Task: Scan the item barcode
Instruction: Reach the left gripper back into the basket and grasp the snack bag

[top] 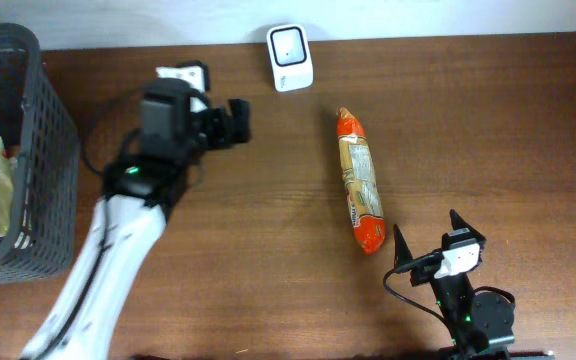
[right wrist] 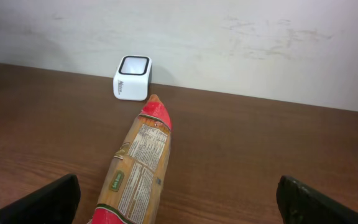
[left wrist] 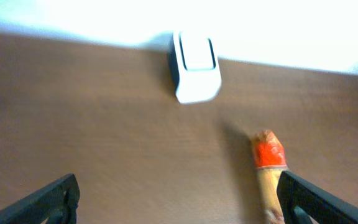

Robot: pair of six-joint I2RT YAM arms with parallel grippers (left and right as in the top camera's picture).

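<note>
Dark grey plastic mesh basket (top: 38,140) at far left edge of the brown wooden table (top: 268,260), packets inside; left gripper (top: 236,122) just right of it, fingers spread wide, nothing between them; small white box-shaped barcode scanner (top: 290,57) at the back edge; long orange-and-tan snack packet (top: 360,180) lies flat on the wood right of the scanner, apart from it, printed label up, not held; right gripper (top: 426,228) near the packet's front end, fingers also wide apart, empty
</note>
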